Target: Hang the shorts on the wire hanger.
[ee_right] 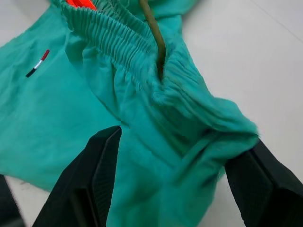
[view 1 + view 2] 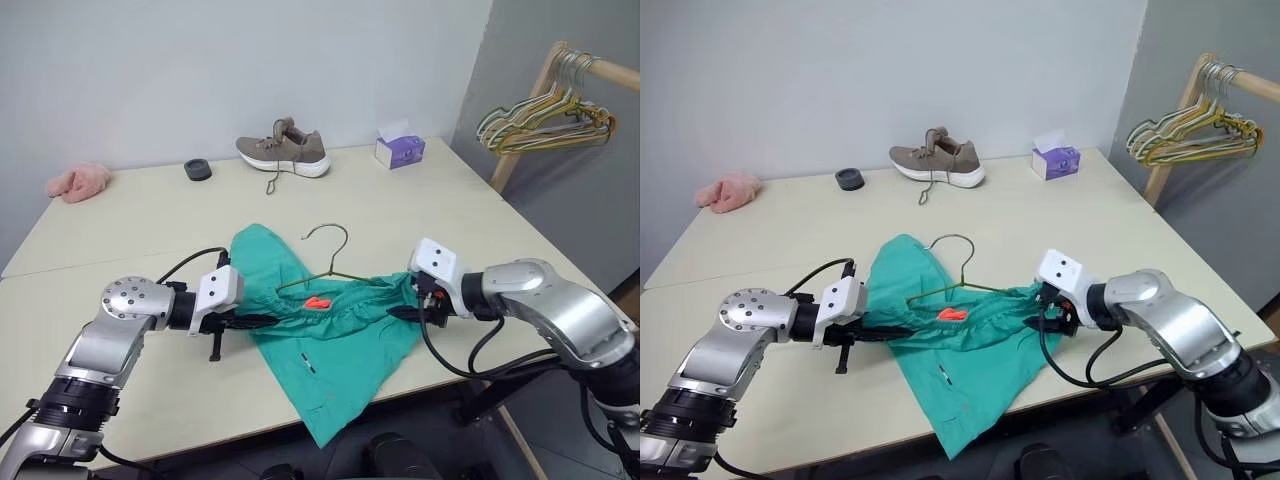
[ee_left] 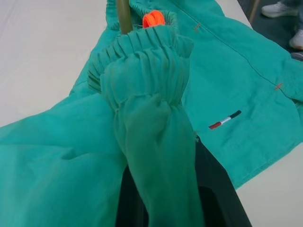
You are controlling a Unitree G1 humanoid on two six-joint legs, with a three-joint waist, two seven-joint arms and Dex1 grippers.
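Observation:
The teal-green shorts [image 2: 335, 340] lie near the table's front edge, with one leg hanging over it. The olive-green wire hanger [image 2: 333, 268] has its arms tucked inside the gathered waistband, and its hook sticks out toward the back. A small orange tag [image 2: 317, 302] shows at the waistband. My left gripper [image 2: 250, 322] is shut on the waistband's left end; the cloth [image 3: 151, 118] is bunched between its fingers [image 3: 218, 198]. At the waistband's right end, my right gripper [image 2: 405, 312] is open. Its fingers [image 1: 94, 175] stand wide apart on either side of the bunched cloth and hanger wire [image 1: 154, 33].
At the back of the table [image 2: 150, 260] are a beige shoe [image 2: 285, 150], a purple tissue box [image 2: 400, 150], a black round object [image 2: 197, 169] and a pink fluffy cloth [image 2: 80, 182]. A wooden rack [image 2: 545, 70] with bunched wire hangers [image 2: 545, 120] stands at the far right.

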